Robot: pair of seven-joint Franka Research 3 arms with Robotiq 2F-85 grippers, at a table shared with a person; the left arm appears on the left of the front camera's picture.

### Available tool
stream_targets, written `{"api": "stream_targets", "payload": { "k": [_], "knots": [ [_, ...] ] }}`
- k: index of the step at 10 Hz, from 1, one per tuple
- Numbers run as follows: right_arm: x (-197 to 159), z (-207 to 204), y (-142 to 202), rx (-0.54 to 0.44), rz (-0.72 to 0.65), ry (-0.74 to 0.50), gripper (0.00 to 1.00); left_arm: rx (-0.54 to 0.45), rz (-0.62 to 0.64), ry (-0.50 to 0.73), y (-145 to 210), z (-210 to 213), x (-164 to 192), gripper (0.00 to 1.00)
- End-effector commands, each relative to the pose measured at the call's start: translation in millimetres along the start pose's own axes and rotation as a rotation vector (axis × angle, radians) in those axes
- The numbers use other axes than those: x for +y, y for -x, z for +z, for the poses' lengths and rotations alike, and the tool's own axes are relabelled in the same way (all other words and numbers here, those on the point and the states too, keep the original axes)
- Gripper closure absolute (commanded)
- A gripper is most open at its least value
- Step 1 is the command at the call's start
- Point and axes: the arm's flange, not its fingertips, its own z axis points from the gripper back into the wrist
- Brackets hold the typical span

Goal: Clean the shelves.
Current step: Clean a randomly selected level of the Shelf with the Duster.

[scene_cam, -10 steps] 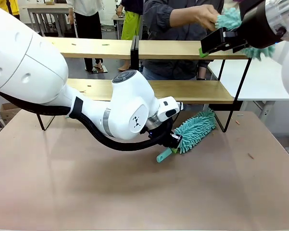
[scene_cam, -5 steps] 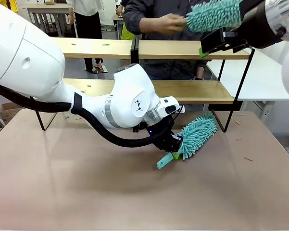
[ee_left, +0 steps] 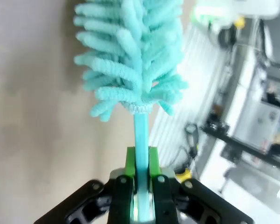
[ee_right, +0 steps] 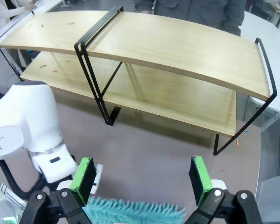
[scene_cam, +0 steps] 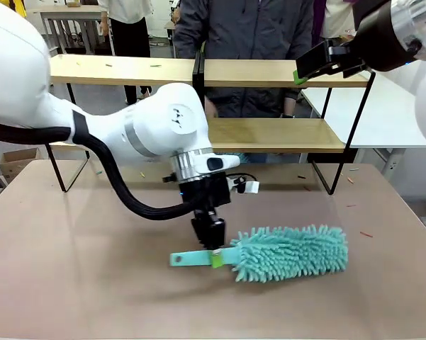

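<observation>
A teal fluffy duster (scene_cam: 290,253) lies level just over the brown table, its head pointing right. My left gripper (scene_cam: 214,248) comes down from above and is shut on the duster's flat handle (scene_cam: 190,258). In the left wrist view the green pads (ee_left: 130,161) pinch the handle (ee_left: 140,135) below the fluffy head (ee_left: 130,51). The shelves (scene_cam: 269,73), two light-wood tiers in a black frame, stand at the table's far edge. My right gripper (scene_cam: 319,64) hovers open beside the upper board's right end. From above, its fingers (ee_right: 86,179) are spread with nothing between them, over the shelves (ee_right: 177,46) and the duster (ee_right: 135,211).
A person (scene_cam: 248,35) in a dark jacket stands behind the shelves. The left arm's white body (scene_cam: 127,131) crosses in front of the lower board. Small scraps (scene_cam: 368,234) dot the brown table (scene_cam: 92,283). A white table (scene_cam: 390,120) stands at the far right.
My left gripper swung the duster away from the shelves and turned it level over the table's middle. The person lifted a second duster away from my right gripper and drew the hand back.
</observation>
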Motion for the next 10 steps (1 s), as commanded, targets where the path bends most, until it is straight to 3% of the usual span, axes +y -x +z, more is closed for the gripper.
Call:
{"api": "stream_targets", "payload": {
  "k": [1,3,5,8,9,10],
  "knots": [
    [0,0,-1,0.001,-0.003,-0.003,0.00,-0.043,-0.120,0.031,26,11,-11,0.87],
    [0,0,-1,0.001,-0.003,-0.003,0.00,-0.331,-0.234,0.103,50,35,-17,0.87],
    [0,0,-1,0.001,-0.003,-0.003,0.00,-0.439,-0.254,0.111,71,50,-17,0.87],
    [0,0,-1,0.001,-0.003,-0.003,0.00,-0.464,-0.204,0.014,105,59,-14,0.87],
    [0,0,-1,0.001,-0.003,-0.003,0.00,-0.528,-0.139,-0.044,130,65,-9,0.87],
    [0,0,-1,0.001,-0.003,-0.003,0.00,-0.666,0.002,-0.109,161,77,1,0.87]
  ]
}}
